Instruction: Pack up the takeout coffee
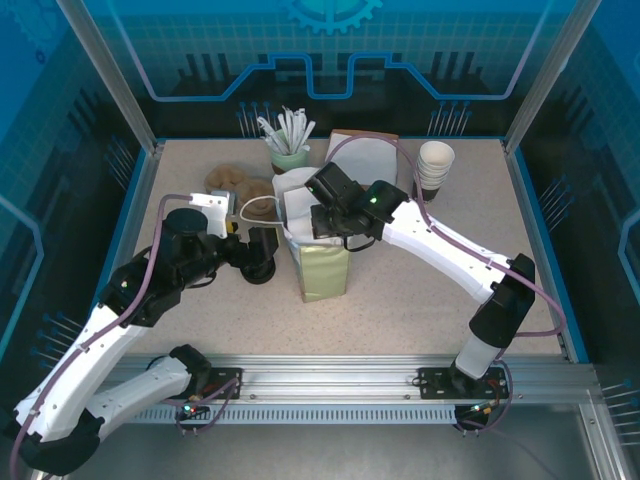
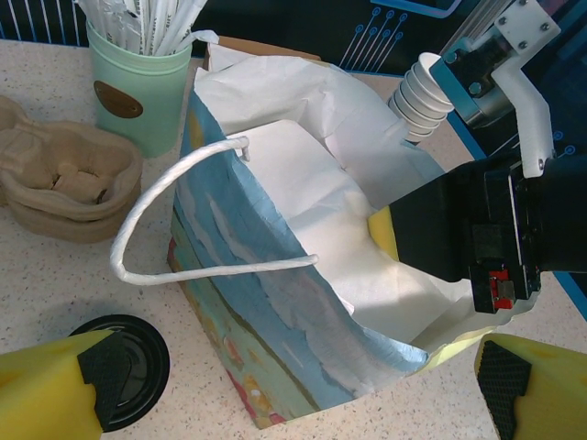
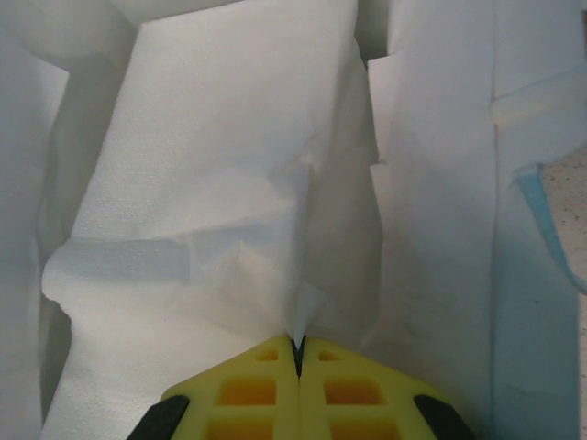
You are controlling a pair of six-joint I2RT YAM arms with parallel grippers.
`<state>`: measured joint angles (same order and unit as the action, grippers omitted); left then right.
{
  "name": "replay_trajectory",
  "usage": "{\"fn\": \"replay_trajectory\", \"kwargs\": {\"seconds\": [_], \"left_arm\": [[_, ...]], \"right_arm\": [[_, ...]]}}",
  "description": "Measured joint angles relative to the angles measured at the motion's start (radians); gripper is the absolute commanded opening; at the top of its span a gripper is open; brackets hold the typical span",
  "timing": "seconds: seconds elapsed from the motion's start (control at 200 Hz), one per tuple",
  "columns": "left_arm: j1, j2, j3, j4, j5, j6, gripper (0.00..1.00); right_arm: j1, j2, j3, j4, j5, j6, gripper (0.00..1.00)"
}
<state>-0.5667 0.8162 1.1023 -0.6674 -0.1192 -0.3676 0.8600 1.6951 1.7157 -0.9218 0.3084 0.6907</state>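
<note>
Speckled beige surface (image 1: 420, 300) inside blue walls. The right hand (image 3: 297, 348), angled down into the upright paper bag (image 1: 325, 270), is pinched shut on white paper (image 3: 229, 183) within. The left hand (image 2: 298, 380) gapes wide, facing the bag. A loose black lid lies by one finger, just beside the bag.

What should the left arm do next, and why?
Probably keep the left gripper waiting by the bag. Only a flat black lid, not a cup, lies on the table beside the paper bag, near one finger. The right gripper is shut on white paper at the bag's mouth.
</note>
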Motion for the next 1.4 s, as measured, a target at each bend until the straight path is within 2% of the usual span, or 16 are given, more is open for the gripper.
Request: {"fn": "replay_trajectory", "kwargs": {"seconds": [0.215,0.265,0.39,0.44,0.815,1.061,1.191,1.241,1.401], "left_arm": [[0.0,0.0,0.0,0.0,0.0,0.0,0.99],[0.0,0.0,0.0,0.0,0.0,0.0,0.99],[0.0,0.001,0.0,0.0,0.0,0.002,0.99],[0.0,0.001,0.0,0.0,0.0,0.003,0.99],[0.0,0.02,0.001,0.0,-0.002,0.008,0.99],[0.0,0.042,0.022,0.001,-0.021,0.011,0.99],[0.0,0.042,0.05,0.007,-0.043,0.03,0.99],[0.0,0.043,0.063,0.01,-0.063,0.034,0.99],[0.048,0.052,0.122,0.007,-0.126,0.064,0.99]], "right_arm": [[0.013,0.0,0.0,-0.002,0.009,-0.011,0.0],[0.015,0.0,0.0,-0.001,0.009,-0.013,0.13],[0.017,0.0,0.0,0.011,-0.002,-0.022,0.32],[0.017,0.0,0.001,0.014,-0.003,-0.036,0.37],[0.017,-0.025,0.174,-0.014,-0.013,-0.081,0.47],[0.017,-0.063,0.293,-0.031,-0.005,-0.126,0.46],[0.014,-0.093,0.301,-0.036,0.025,-0.161,0.47],[0.009,-0.113,0.299,-0.035,0.039,-0.18,0.52],[-0.044,-0.23,0.199,-0.014,0.081,-0.232,0.59]]}}
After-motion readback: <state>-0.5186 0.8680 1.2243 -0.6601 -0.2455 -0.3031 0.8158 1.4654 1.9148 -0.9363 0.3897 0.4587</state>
